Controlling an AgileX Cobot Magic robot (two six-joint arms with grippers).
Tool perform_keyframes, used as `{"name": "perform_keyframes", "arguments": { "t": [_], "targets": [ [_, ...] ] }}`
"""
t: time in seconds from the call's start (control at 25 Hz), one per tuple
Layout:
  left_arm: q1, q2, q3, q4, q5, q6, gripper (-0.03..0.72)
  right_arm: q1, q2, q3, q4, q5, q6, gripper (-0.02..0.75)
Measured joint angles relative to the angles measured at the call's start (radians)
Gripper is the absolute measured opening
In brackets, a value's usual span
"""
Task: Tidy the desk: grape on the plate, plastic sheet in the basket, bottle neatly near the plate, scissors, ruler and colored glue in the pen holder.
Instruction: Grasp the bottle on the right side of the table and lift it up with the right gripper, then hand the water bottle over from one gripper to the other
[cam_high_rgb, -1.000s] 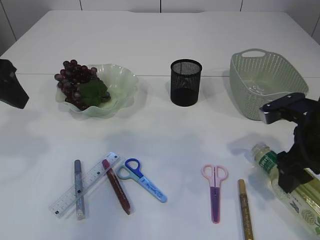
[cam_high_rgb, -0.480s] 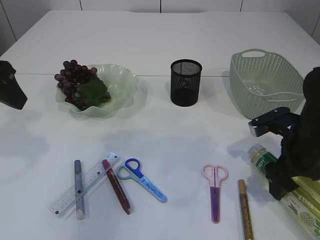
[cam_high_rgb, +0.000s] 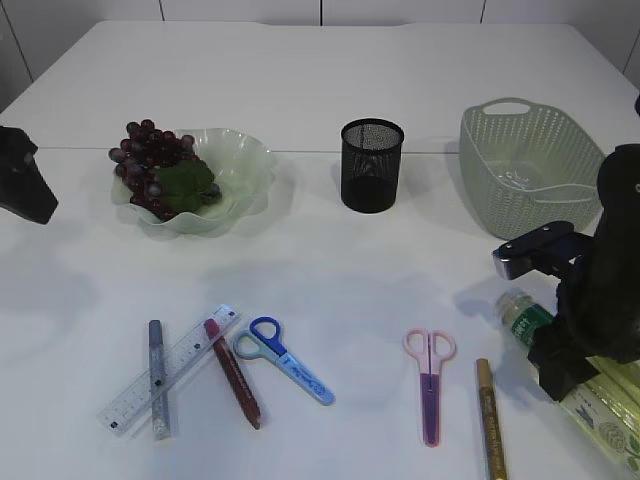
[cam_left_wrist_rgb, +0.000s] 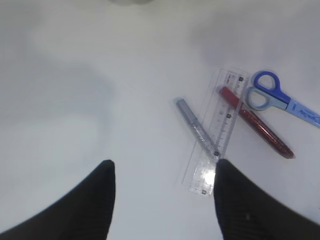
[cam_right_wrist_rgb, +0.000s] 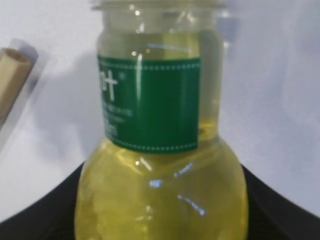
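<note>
The bottle of yellow liquid with a green label lies on its side at the front right. My right gripper is down over it, and the right wrist view shows the black fingers against both sides of the bottle. My left gripper hangs open at the far left with nothing between its fingers. The grape rests on the green plate. The ruler, a silver glue pen, a red one and blue scissors lie front left.
The black mesh pen holder stands mid-table and the green basket at the back right holds something clear. Pink scissors and a gold glue pen lie just left of the bottle.
My right arm has come down and to the left onto the bottle, and its fingers have drawn in against the bottle's sides. The left arm has barely moved.
</note>
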Motion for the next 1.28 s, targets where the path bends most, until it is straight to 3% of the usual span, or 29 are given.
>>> {"name": "perform_keyframes", "arguments": {
  "t": [0.08, 0.36, 0.6, 0.84, 1.2, 1.28],
  "targets": [
    [0.000, 0.000, 0.000, 0.000, 0.000, 0.000, 0.450, 0.000, 0.000, -0.002, 0.000, 0.000, 0.000, 0.480],
    [0.000, 0.000, 0.000, 0.000, 0.000, 0.000, 0.445, 0.000, -0.007, -0.008, 0.018, 0.026, 0.029, 0.477],
    [0.000, 0.000, 0.000, 0.002, 0.000, 0.000, 0.444, 0.000, -0.176, -0.014, 0.089, 0.079, -0.005, 0.477],
    [0.000, 0.000, 0.000, 0.002, 0.000, 0.000, 0.443, 0.000, -0.381, -0.037, 0.436, 0.120, -0.284, 0.477],
    [0.000, 0.000, 0.000, 0.007, 0.000, 0.000, 0.443, 0.000, -0.442, -0.099, 1.240, 0.228, -0.854, 0.473],
    [0.000, 0.000, 0.000, 0.025, 0.000, 0.000, 0.443, 0.001, -0.442, -0.099, 1.351, 0.230, -0.923, 0.473]
  ]
}}
